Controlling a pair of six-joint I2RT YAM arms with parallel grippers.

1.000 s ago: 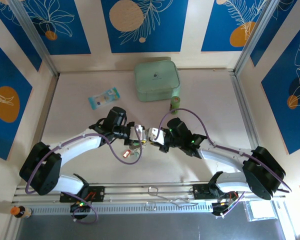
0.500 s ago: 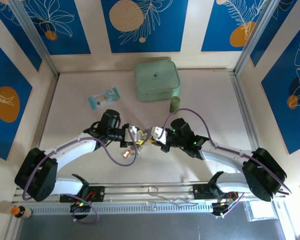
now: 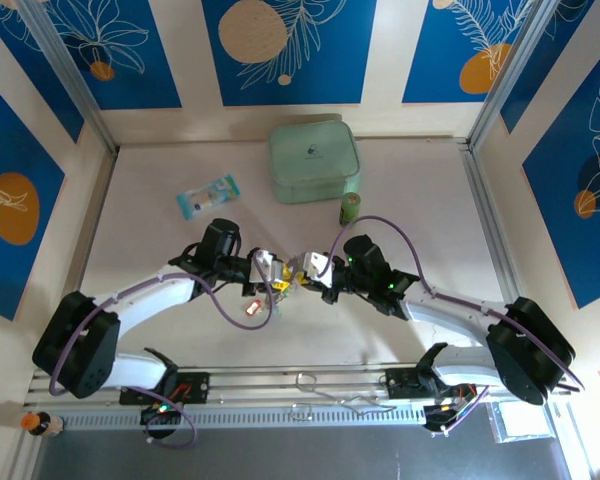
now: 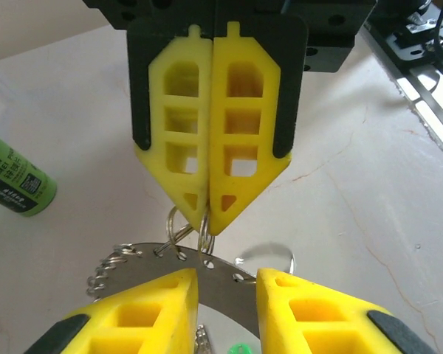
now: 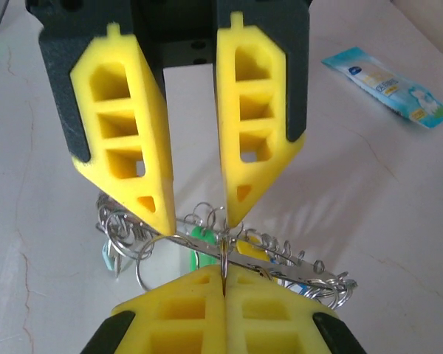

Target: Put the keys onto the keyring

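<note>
Now the keyring [image 5: 280, 265] sits level between the two grippers, with a green key [image 5: 201, 237] peeking out just under the left gripper's tips. The right gripper [image 5: 223, 279] is squeezed together, clamped on one small loop of the keyring. The left gripper [image 5: 198, 219] faces it, fingers apart, straddling the band above the desk [image 5: 399, 206].

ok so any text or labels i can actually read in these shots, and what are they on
No text here is sharp enough to quote.
green bottle: white lettering and a round red mark on a dark label, too blurred to read.
blue and white packet: dark print along it, too small to read.
mint-green case: a small dark logo on the lid, no legible words.
</note>
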